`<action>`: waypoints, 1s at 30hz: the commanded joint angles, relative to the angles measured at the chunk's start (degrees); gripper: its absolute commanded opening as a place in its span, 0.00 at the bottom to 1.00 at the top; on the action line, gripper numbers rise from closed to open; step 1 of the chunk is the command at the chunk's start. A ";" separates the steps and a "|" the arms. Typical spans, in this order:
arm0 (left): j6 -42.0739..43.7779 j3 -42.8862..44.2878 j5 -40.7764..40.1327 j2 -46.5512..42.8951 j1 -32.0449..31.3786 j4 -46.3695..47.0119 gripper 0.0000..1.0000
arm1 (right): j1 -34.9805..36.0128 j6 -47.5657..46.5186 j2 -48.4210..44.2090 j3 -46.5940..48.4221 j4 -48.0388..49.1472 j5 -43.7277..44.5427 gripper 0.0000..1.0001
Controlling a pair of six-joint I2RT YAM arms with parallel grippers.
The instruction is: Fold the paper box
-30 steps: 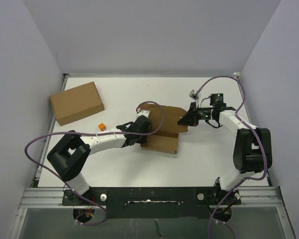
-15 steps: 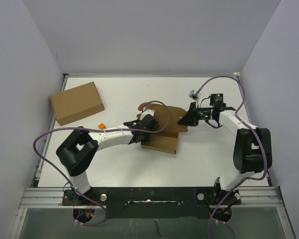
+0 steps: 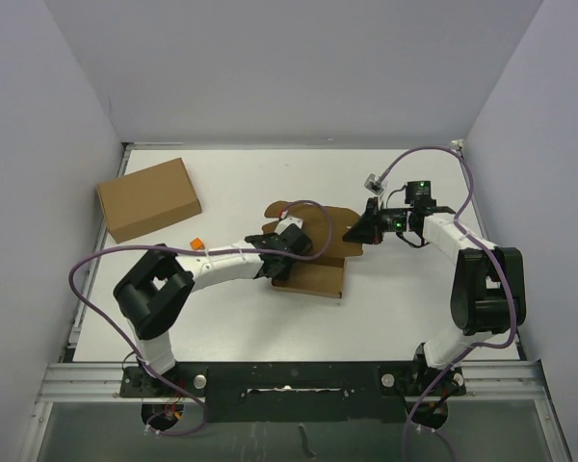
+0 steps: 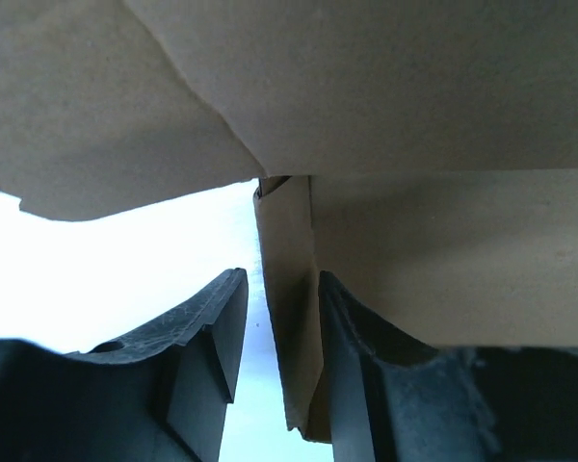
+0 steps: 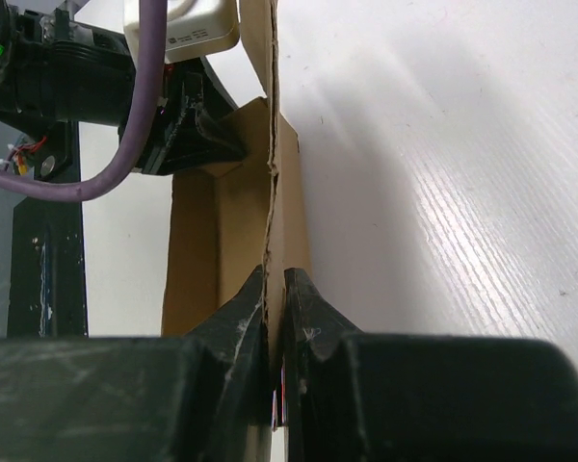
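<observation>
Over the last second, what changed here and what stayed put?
The left gripper pushed further right, in against the brown die-cut cardboard paper box. Its jaws have opened and now loosely straddle a flap edge. Unchanged: the right gripper stays shut on the box's right-hand flap, and the larger plain brown cardboard box and tiny orange cube have not moved.

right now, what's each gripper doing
Left gripper: open, with a flap of the paper box standing between its jaws, not clamped.
Right gripper: shut on an edge of the paper box.
</observation>
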 commanded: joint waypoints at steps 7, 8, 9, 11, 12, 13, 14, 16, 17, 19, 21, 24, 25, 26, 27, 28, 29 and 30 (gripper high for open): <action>-0.39 -2.30 2.26 -10.84 0.03 5.29 0.44 | 0.26 -0.74 0.17 1.29 0.79 -1.98 0.00; -0.41 -2.74 2.34 -11.35 0.10 5.83 0.45 | 0.29 -0.77 0.09 1.29 0.74 -2.04 0.00; -0.51 -3.12 2.42 -11.71 0.29 6.12 0.45 | 0.27 -0.67 0.17 1.29 0.78 -2.06 0.00; -0.71 -3.83 2.87 -12.63 0.41 6.93 0.46 | 0.29 -0.66 0.04 1.29 0.78 -2.07 0.00; -0.73 -4.47 3.04 -13.35 0.42 7.83 0.46 | 0.27 -0.66 0.04 1.29 0.79 -2.18 0.00; -0.73 -5.32 3.06 -14.15 0.36 8.92 0.46 | 0.29 -0.66 0.04 1.29 0.79 -2.24 0.00; -0.61 -6.39 3.25 -15.45 0.37 10.30 0.47 | 0.28 -0.66 0.04 1.32 0.79 -2.24 0.00; 0.82 -9.65 3.98 -18.57 0.60 14.59 0.47 | 0.28 -0.74 0.06 1.37 0.79 -2.32 0.00; 1.22 -11.70 4.24 -20.59 0.85 16.98 0.49 | 0.29 -0.74 0.05 1.37 0.79 -2.33 0.00; 2.04 -15.82 5.01 -24.77 2.06 21.11 0.53 | 0.29 -0.74 0.13 1.42 0.79 -2.35 0.00; 1.99 -19.85 6.01 -29.09 4.51 23.52 0.58 | 0.29 -0.74 0.30 1.37 0.79 -2.36 0.00; -0.10 -25.34 12.66 -35.00 12.75 23.20 0.62 | 0.21 -0.74 0.39 1.42 0.78 -2.39 0.00; -1.29 -27.07 15.36 -37.04 16.67 22.14 0.63 | 0.24 -0.74 0.44 1.45 0.79 -2.38 0.00; -2.45 -28.34 18.22 -38.17 20.26 21.34 0.64 | 0.24 -0.74 0.40 1.46 0.79 -2.42 0.00; -3.43 -29.36 20.69 -39.16 24.14 20.59 0.64 | 0.27 -0.82 0.40 1.46 0.79 -2.34 0.00; -4.46 -30.28 22.90 -39.99 27.66 19.94 0.64 | 0.29 -0.82 0.40 1.54 0.79 -2.31 0.00; -5.12 -31.02 24.74 -40.58 30.85 19.44 0.65 | 0.26 -0.83 0.40 1.55 0.71 -2.25 0.00; -5.49 -31.67 26.13 -41.17 33.61 19.11 0.65 | 0.28 -0.83 0.40 1.55 0.63 -2.24 0.00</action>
